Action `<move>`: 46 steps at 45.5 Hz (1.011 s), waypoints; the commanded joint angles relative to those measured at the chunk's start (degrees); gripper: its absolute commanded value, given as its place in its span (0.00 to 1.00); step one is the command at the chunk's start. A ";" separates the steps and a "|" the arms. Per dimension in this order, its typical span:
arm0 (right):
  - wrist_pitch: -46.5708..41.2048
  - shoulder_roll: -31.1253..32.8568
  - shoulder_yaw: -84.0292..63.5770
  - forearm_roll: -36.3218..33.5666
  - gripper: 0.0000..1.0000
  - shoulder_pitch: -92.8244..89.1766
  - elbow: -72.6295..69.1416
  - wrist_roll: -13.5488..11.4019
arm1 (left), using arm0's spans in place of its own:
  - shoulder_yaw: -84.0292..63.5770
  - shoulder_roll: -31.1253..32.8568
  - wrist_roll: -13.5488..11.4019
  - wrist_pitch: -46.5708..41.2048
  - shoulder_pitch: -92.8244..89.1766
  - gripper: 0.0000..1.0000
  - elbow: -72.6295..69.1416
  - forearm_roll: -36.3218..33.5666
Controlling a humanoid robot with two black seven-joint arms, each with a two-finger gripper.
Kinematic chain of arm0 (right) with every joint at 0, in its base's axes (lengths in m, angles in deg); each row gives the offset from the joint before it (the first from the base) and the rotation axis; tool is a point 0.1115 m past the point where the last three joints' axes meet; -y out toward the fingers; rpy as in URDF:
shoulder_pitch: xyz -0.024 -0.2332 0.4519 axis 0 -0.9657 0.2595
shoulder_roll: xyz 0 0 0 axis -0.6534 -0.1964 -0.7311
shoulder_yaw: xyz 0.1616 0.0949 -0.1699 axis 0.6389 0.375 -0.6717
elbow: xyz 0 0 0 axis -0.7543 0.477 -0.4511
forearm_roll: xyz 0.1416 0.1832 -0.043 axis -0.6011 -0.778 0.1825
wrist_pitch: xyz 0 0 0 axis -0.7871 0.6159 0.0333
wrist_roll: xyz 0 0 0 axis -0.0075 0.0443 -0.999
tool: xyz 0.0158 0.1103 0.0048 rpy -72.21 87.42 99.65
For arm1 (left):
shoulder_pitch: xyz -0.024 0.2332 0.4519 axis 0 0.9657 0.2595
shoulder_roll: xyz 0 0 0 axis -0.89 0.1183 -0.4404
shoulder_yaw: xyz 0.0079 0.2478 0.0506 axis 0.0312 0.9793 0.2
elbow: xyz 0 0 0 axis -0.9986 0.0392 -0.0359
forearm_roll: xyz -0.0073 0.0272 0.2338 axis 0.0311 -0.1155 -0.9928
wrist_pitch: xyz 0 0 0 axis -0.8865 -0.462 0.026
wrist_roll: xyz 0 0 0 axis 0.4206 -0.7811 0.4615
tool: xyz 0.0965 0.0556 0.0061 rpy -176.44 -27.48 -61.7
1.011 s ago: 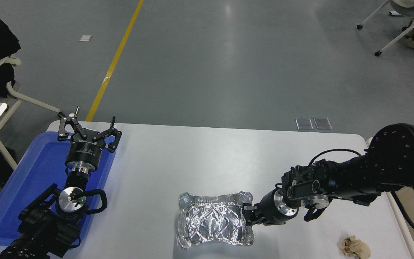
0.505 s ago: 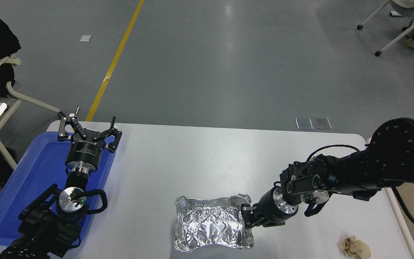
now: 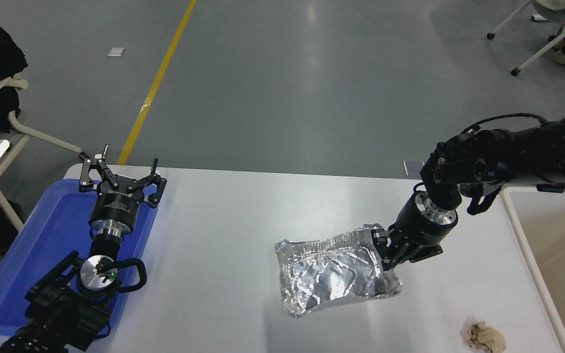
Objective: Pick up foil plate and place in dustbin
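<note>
We see the right gripper (image 3: 384,251) pinching the right rim of the foil plate (image 3: 334,274), tilted above the white table (image 3: 243,220), left of the dustbin (image 3: 523,235). The left gripper (image 3: 120,179) hangs spread over the blue tray (image 3: 32,255).

The right arm enters from the frame's right edge, above mid-height, and stretches left to a bent wrist. From there the forearm angles down and left toward the centre. The right hand (image 3: 382,251) is closed, its fingers pinched tight. The left arm rises from the lower left corner, its left hand (image 3: 121,172) pointing up-frame with fingers spread apart.
</note>
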 commanded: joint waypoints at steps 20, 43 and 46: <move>-1.62 9.11 -3.73 10.11 0.00 24.76 -5.03 -0.03 | 0.00 -0.01 0.00 -0.01 0.00 1.00 0.00 0.00; -1.62 9.38 -5.23 11.26 0.00 28.02 -4.77 -0.03 | 0.00 -0.01 0.00 -0.10 0.09 1.00 0.00 0.09; -1.62 9.38 -6.45 11.70 0.00 27.76 -4.77 -0.03 | 0.00 -0.01 0.00 -0.10 0.09 1.00 0.00 0.09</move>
